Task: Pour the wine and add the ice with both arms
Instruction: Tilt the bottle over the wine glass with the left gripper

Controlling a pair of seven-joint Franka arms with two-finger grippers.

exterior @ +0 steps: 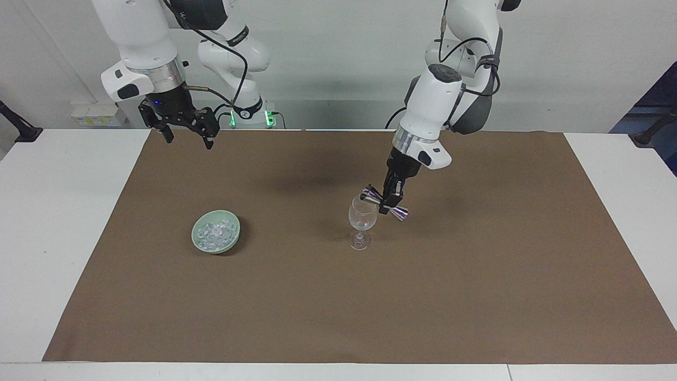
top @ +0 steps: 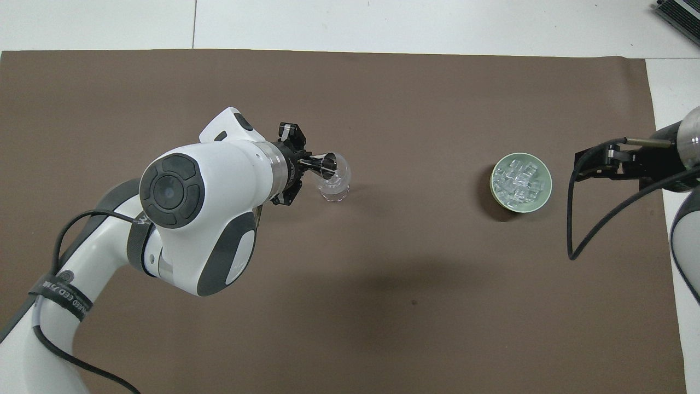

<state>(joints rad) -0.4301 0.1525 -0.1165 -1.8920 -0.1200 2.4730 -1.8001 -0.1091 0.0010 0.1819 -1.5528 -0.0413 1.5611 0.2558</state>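
Observation:
A clear stemmed wine glass (exterior: pixel 362 222) (top: pixel 334 183) stands upright near the middle of the brown mat. My left gripper (exterior: pixel 390 203) (top: pixel 304 162) is shut on a small metal jigger (exterior: pixel 384 202) (top: pixel 324 163), tipped on its side with one mouth over the glass rim. No wine shows in the glass or in the air. The ice (exterior: pixel 214 234) (top: pixel 518 179) lies as many small clear chunks in a pale green bowl (exterior: pixel 198 243) (top: pixel 538 202) toward the right arm's end. My right gripper (exterior: pixel 186 133) (top: pixel 588 165) hangs open in the air above the mat's right side, well apart from the bowl.
A brown mat (exterior: pixel 338 317) (top: pixel 383 306) covers most of the white table (exterior: pixel 53 222). A black clamp (exterior: pixel 18 127) sits at the table corner by the right arm, another (exterior: pixel 653 129) by the left arm's end.

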